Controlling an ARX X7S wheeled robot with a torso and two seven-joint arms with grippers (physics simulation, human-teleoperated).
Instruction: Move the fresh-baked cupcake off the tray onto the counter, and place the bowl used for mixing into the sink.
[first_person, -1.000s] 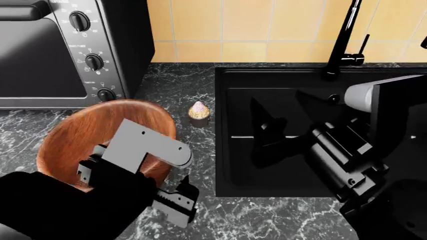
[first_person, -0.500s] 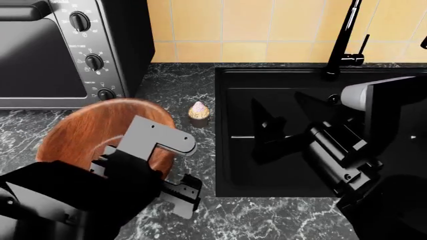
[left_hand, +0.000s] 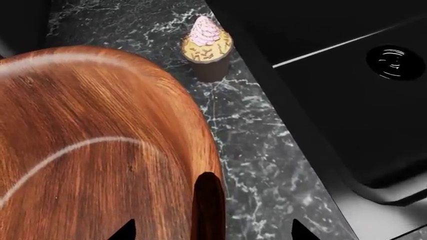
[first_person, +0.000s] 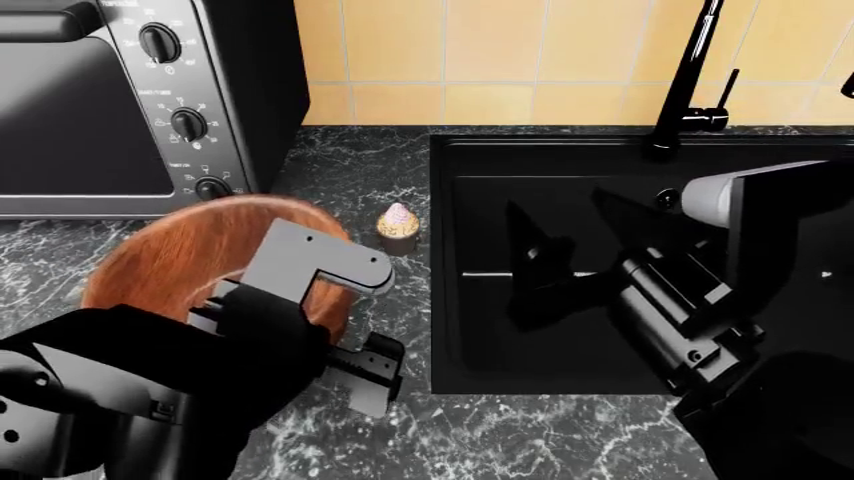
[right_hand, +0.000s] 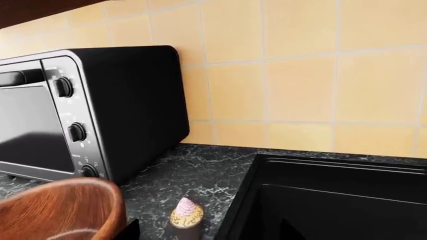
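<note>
On the bench (first_person: 320, 170) the cupcake (first_person: 398, 224) is already standing, while the left gripper (first_person: 350, 352) is closing around the bowl (first_person: 174, 260) rim, at 9 o'clock of the sink (first_person: 587, 330), and the right gripper (first_person: 534, 270) is hanging open, holding nothing.

No legible text was found; the small markings beside the toaster oven (first_person: 127, 100) dials were too small to read.

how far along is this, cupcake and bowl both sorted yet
Cupcake part looks done: it stands on the counter, no tray in view. In hand: the left gripper straddles the bowl rim, one finger inside. Left to do: the bowl must go into the sink.
</note>
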